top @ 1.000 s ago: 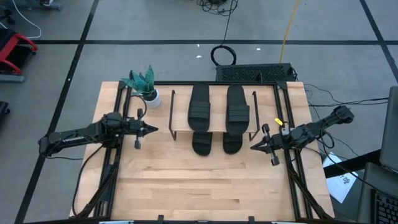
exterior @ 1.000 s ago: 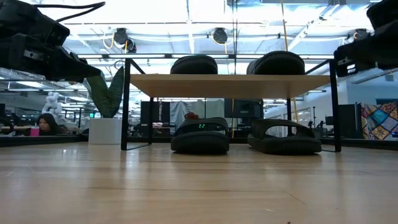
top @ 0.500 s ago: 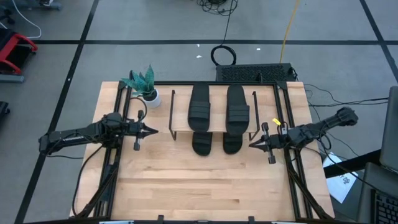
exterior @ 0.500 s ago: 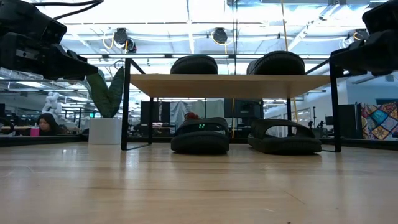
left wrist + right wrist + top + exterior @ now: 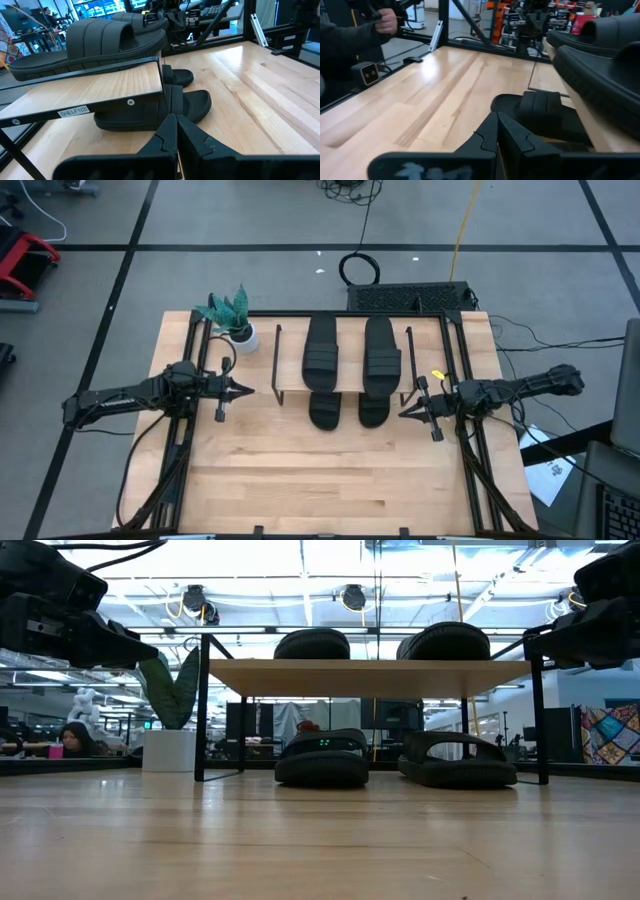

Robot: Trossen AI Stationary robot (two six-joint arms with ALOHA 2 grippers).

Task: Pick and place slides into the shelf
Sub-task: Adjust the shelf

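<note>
Swung outward at the elbow over the past second, with the right gripper [image 5: 404,415] edged only slightly toward the shelf [image 5: 345,360] and now level with its right end. Fingers pressed together, nothing between them, as seen in the right wrist view [image 5: 496,132]. No change on the other side: left gripper [image 5: 248,389] parked off the shelf's left end, likewise closed on nothing [image 5: 176,135], well apart from the potted plant [image 5: 232,315] at the far left corner of the table [image 5: 320,480].

All four slides already at the rack. Two side by side on top of the board [image 5: 321,352] [image 5: 382,352], soles flat. Two more underneath [image 5: 324,413] [image 5: 373,411], front ends poking out past the board's near edge. Confirmed from the low view: upper pair [image 5: 312,643] [image 5: 447,641] resting on the light wood, lower pair [image 5: 322,758] [image 5: 457,760] on the tabletop between the black wire legs.

Judged from that layout: placing finished or all but finished, with no slide left loose on the open table. Small arm adjustment most likely an approach to the shelf's right end, not a reach for another pick. Possible remaining touch: nudging the lower pair farther under the board.

Beyond the table, a person's sleeve and hand [image 5: 386,21] visible in the right wrist view, clear of both arms.
</note>
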